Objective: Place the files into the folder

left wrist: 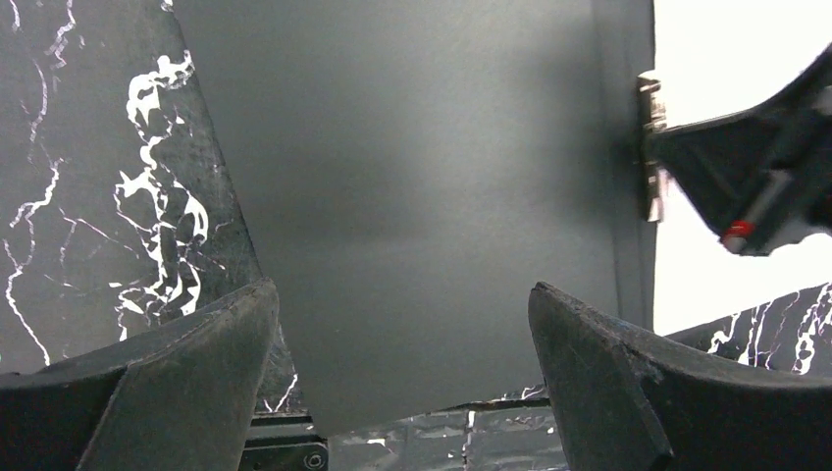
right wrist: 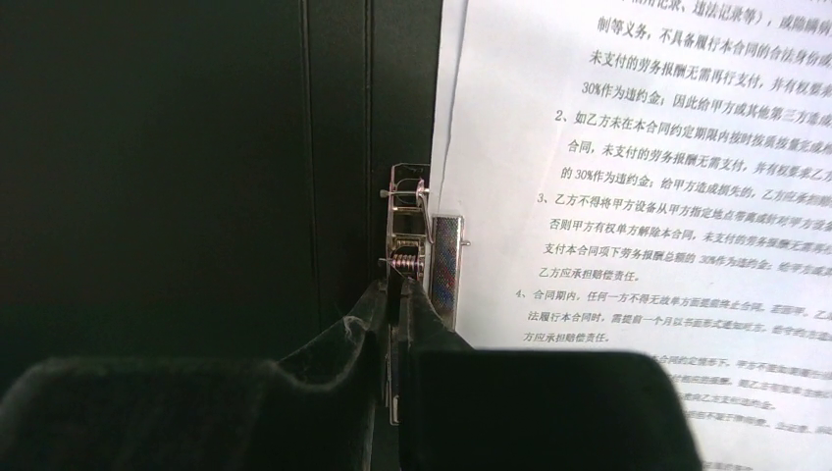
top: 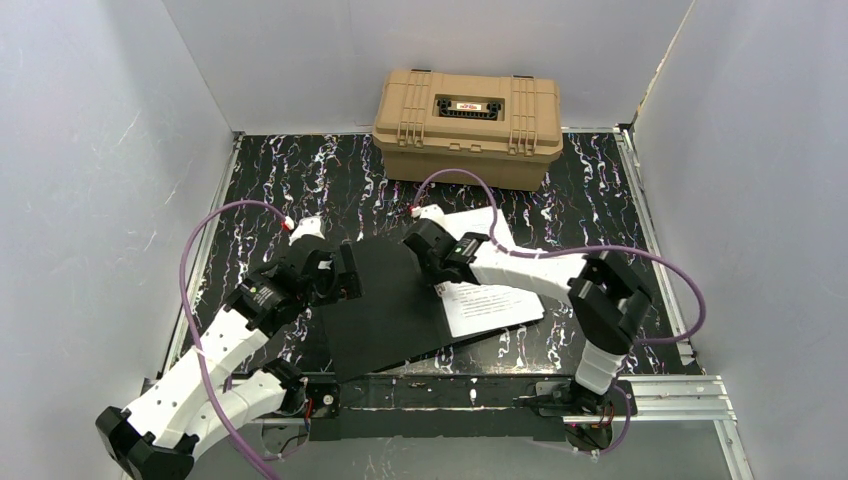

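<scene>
The folder lies open on the table with its black inside up. The files, white sheets of dense black print, lie on its right half. My right gripper is at the spine and is shut on the metal clip lever; the files lie just right of it and the black flap left of it. My left gripper is open at the far left edge of the black flap, fingers spread over it, holding nothing. The right gripper also shows there, at the clip.
A tan plastic hard case stands shut at the back of the table. Grey walls enclose the dark marbled table on three sides. A metal rail runs along the near edge by the arm bases.
</scene>
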`<state>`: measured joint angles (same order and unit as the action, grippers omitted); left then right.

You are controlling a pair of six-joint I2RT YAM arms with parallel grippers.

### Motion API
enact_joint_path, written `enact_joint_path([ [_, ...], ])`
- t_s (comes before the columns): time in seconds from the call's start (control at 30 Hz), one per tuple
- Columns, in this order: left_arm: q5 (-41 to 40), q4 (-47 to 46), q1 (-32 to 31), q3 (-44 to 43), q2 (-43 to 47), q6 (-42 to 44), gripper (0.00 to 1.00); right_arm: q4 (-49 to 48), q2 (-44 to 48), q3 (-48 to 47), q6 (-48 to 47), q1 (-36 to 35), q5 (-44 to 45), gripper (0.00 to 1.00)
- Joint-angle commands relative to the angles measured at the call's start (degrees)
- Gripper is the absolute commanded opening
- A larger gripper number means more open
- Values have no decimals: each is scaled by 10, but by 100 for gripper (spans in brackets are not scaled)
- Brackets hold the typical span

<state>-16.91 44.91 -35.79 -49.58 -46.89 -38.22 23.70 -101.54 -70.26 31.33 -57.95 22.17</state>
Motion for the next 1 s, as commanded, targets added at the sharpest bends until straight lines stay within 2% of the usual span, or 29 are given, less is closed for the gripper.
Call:
enact_joint_path([
  [0.0, 8, -29, 3, 19, -4, -26, 98, -23, 73, 22, -6, 22, -1, 1],
  [0.2, 33, -56, 22, 40, -9, -39, 98, -18, 139, 61, -23, 63, -26, 1],
  [0.57, 166, -139, 108, 98, -19, -50, 98, 19, 241, 92, -55, 138, -77, 1],
  [0.97, 405, -278, 231, 190, -20, -84, 98, 35, 301, 95, -61, 219, -195, 1],
])
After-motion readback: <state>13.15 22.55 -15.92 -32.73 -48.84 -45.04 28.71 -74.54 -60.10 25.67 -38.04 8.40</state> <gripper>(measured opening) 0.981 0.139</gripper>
